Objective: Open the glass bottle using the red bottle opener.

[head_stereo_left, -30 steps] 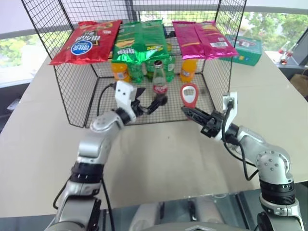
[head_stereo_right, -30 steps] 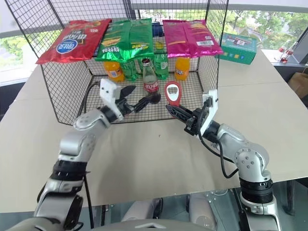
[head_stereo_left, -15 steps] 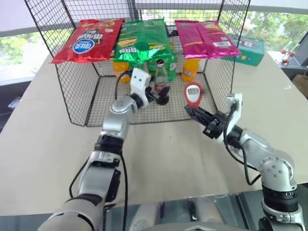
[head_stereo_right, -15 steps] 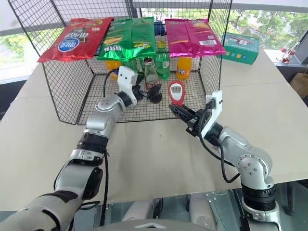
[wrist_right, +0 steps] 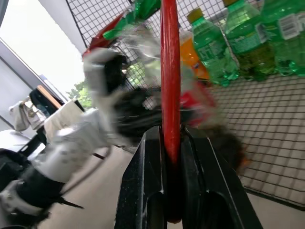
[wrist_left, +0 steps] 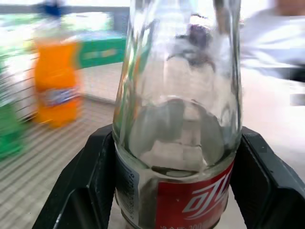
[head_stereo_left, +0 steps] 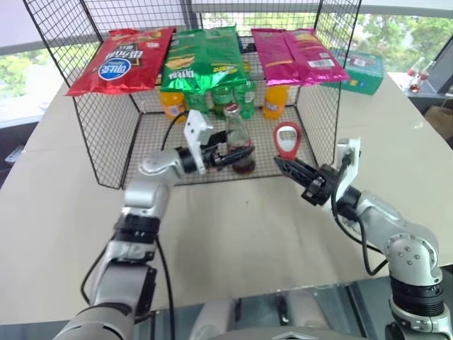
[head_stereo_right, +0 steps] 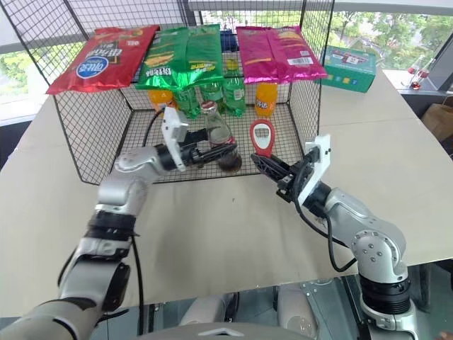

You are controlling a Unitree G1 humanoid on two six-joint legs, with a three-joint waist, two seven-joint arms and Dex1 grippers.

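Nearest, the right gripper (head_stereo_left: 285, 165) hovered above the beige table (head_stereo_left: 233, 234), its two black fingers pinched tight on the handle of the one red bottle opener (head_stereo_left: 287, 139), which stood upright with its ring head topmost, just in front of the wire cage (head_stereo_left: 106, 134). In the right wrist view the opener (wrist_right: 170, 71) ran edge-on straight up between those fingers.

Just left of it, the left gripper (head_stereo_left: 237, 154) reached in sideways at the cage's open front, one finger on each side of the glass bottle (head_stereo_left: 238, 142) at its label. The left wrist view showed the bottle (wrist_left: 176, 119) sitting between both black fingers (wrist_left: 81, 191), touching or very nearly so; whether they were truly clamped, I could not tell. That single cola bottle stood slightly tilted at the front edge of the cage floor.

Farther back on the cage floor stood two orange soda bottles (head_stereo_left: 173, 103) and a cluster of green soda bottles (head_stereo_left: 221, 99), too bunched to count. On top lay three snack bags: one red (head_stereo_left: 120, 60), one green (head_stereo_left: 202, 57), one pink (head_stereo_left: 297, 55). Beyond, one green box (head_stereo_left: 364, 71) rested on the table.
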